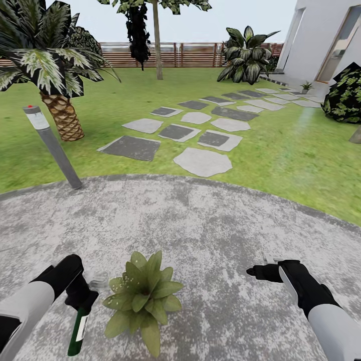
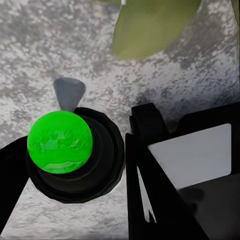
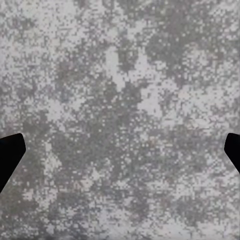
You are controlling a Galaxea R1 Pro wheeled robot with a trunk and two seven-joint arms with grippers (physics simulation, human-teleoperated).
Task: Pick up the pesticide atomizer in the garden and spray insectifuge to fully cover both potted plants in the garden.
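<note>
The left gripper [image 1: 81, 296] clamps the pesticide atomizer [image 1: 78, 331] just beside the near potted plant [image 1: 143, 300], while the right gripper [image 1: 260, 272] hangs wide and empty; a misaimed nozzle could leave its leaves uncovered.

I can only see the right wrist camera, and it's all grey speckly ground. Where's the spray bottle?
Observer: The left gripper is holding the atomizer.
Operator: Is a plant close to it?
Observer: Yes, a leafy plant sits on the paving right beside the atomizer.
Operator: Where's my right gripper, then?
Observer: The right gripper is open and empty, off to the plant's right.
</note>
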